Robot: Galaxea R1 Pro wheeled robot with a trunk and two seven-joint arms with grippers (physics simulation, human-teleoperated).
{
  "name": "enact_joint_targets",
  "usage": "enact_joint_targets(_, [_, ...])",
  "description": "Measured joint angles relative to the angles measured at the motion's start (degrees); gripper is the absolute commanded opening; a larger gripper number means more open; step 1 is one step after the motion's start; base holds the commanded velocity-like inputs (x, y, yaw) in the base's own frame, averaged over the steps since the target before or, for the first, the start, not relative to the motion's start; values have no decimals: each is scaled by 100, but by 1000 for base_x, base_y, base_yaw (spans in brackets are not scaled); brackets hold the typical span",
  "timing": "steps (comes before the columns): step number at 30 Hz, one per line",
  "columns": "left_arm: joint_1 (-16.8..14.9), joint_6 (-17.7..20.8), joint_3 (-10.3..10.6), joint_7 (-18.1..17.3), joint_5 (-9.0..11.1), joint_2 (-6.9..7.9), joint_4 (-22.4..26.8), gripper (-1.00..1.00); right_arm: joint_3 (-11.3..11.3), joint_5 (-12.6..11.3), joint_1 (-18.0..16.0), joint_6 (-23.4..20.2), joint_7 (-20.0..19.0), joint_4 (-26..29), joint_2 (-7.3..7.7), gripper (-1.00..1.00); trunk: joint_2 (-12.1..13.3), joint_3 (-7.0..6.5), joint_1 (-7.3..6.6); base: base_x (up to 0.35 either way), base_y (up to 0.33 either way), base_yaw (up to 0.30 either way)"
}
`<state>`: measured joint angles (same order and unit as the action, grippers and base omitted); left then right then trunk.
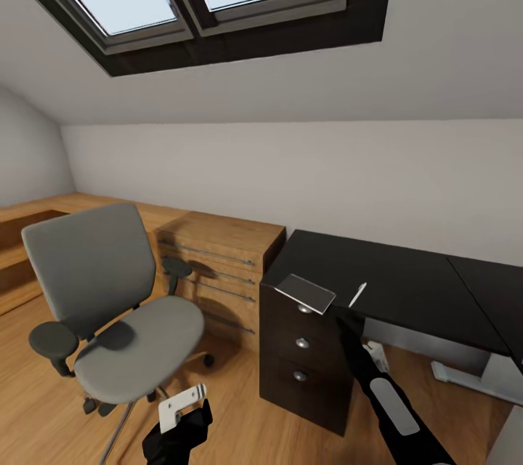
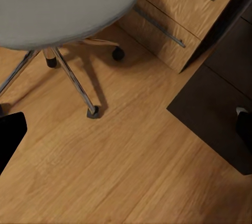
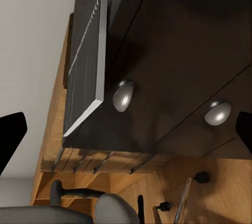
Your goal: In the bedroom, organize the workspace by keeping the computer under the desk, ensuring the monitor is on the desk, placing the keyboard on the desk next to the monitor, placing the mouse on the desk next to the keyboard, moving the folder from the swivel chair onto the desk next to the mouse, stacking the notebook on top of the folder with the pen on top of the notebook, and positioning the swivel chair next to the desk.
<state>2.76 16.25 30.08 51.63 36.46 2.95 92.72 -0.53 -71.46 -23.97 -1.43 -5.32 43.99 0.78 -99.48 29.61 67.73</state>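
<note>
A: Step looks like the notebook pickup. It lies flat on the desk corner, its front edge jutting past the top over the drawer unit.
B: Right gripper?
A: Spread wide, nothing held; both fingertips sit at the edges of the right wrist view, drawer knobs between them. You're aimed at the drawer front, below the pad.
B: So?
A: Raise the wrist, level the fingers with the overhanging edge, and pinch that lip. Don't ram the drawer unit.
B: Looks?
A: Thin dark grey pad, glossy cover catching light, pale edge. Stiff and slippery, I'd guess; grip it deep.
B: Pen?
A: White pen just beside the notebook, apart from it. Don't knock it.
B: Left gripper?
A: Low by the swivel chair, over wood floor. Empty, apparently open, one fingertip at each edge of the left wrist view. Chair seat is bare, no folder on it.
</note>
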Motion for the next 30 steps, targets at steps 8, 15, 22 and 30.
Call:
enact_joint_targets(8, [0,0,0,8,0,0,0,100,-29,-26,0,-5,-16,18,-91,100,-321,144,176,0,0,0])
enact_joint_targets(15, [0,0,0,12,0,0,0,100,-35,-33,0,-1,-121,15,-100,100,-602,269,330,0,0,0])
enact_joint_targets(22, [0,4,-6,17,-1,12,0,100,-34,-38,0,0,-201,15,-102,100,-603,270,330,0,0,0])
enact_joint_targets(30, [0,2,-1,15,0,33,1,100,-35,-42,0,0,-243,14,-101,100,-603,270,329,59,59,0])
